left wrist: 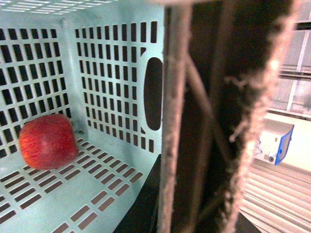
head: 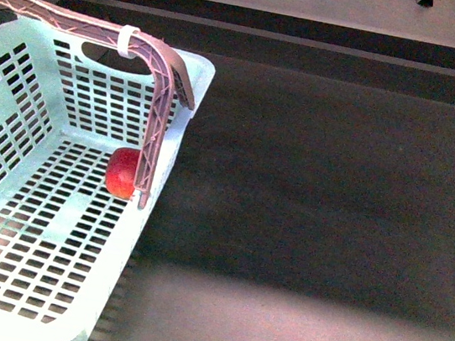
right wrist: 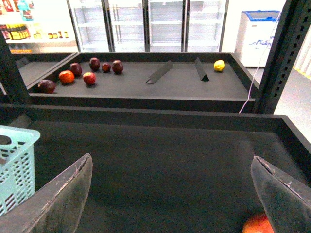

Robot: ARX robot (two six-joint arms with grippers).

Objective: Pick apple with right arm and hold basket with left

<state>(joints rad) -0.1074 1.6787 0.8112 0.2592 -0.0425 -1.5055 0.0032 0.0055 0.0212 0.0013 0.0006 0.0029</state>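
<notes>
The apple (head: 123, 171) lay inside the basket (head: 193, 64), near the right-hand wall; outside the basket, the right claw (right wrist: 171, 162) gaped empty. Little seemed left to do.

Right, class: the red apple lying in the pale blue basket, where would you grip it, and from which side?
Across its widest middle, coming down through the open top. The apple is round, so any pair of opposite sides will do, but the walls of the basket block every sideways approach, and it rests near a corner.
</notes>
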